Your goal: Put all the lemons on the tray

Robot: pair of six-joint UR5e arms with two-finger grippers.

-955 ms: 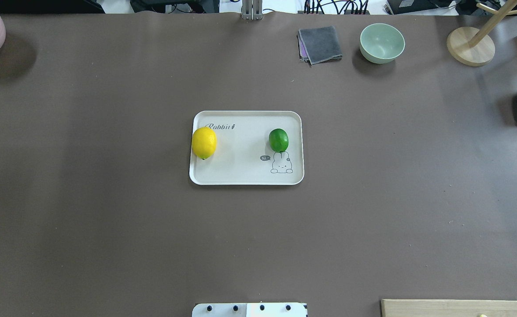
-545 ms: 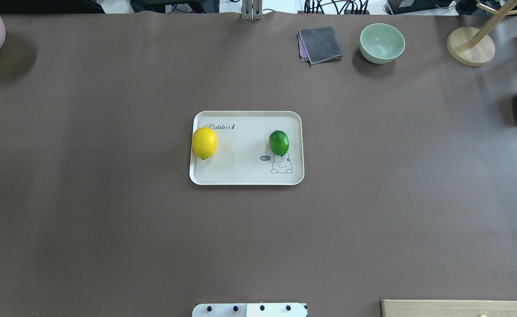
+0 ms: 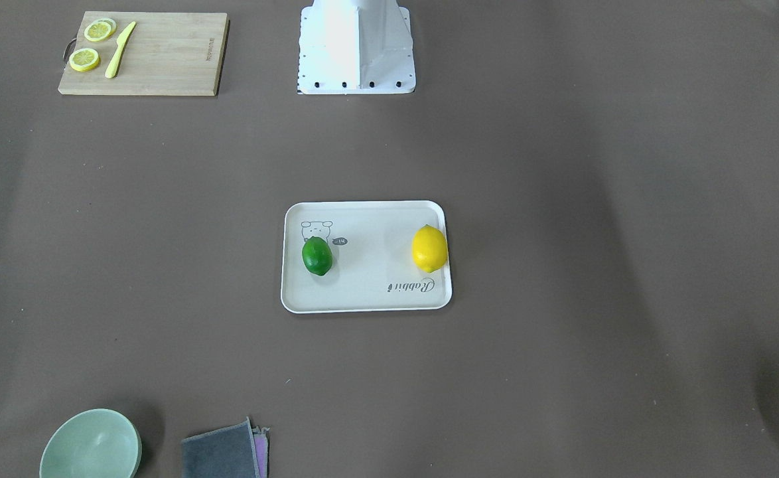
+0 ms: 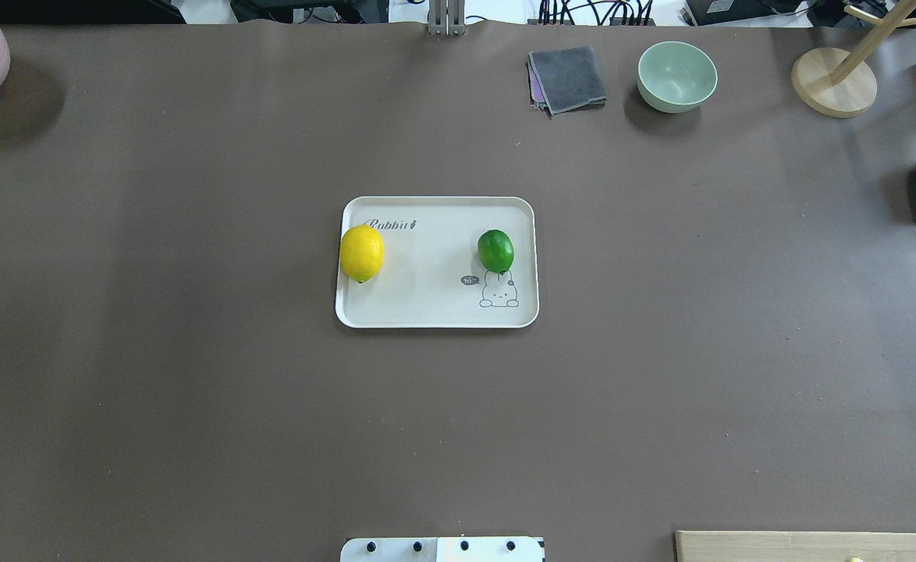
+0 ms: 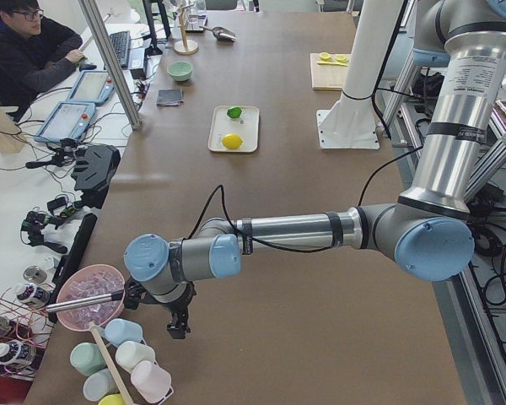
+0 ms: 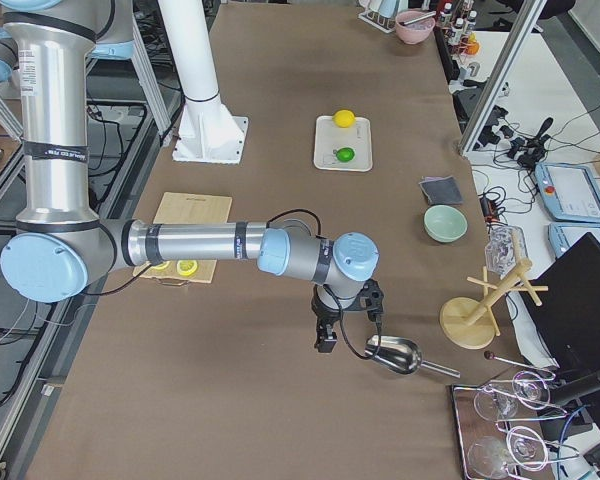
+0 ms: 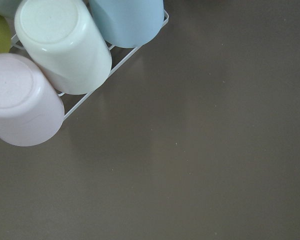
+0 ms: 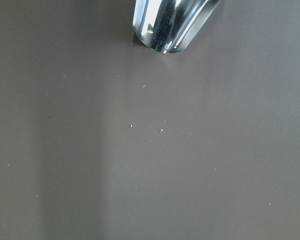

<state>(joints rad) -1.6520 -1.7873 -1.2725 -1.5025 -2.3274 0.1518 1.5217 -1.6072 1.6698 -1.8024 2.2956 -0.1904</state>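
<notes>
Step in hand: I am judging the placing as finished, since both lemons are lying on the tray (image 4: 436, 312) and neither of my claws is carrying anything to it
Yellow lemon (image 4: 362, 253): it is sitting at the tray's edge on my left arm's side, touching or overlapping the rim, well away from both claws
Green lemon (image 4: 495, 250): it is resting inside the tray by the bear drawing, on my right arm's side
Left claw (image 5: 179, 325): it is hanging far out at my left end of the bench, beside the upturned cups (image 7: 63, 50); I cannot tell how its jaws stand
Right claw (image 6: 326, 338): it is hanging at my right end, just beside the metal scoop (image 6: 395, 354); again I cannot tell
Next move: nothing more seems called for, beyond perhaps nudging the yellow one inward
Views: only the side cameras are showing my arms; the front and side cameras are showing the lemon slices (image 3: 85, 60) on the cutting board (image 3: 164, 56)
</notes>
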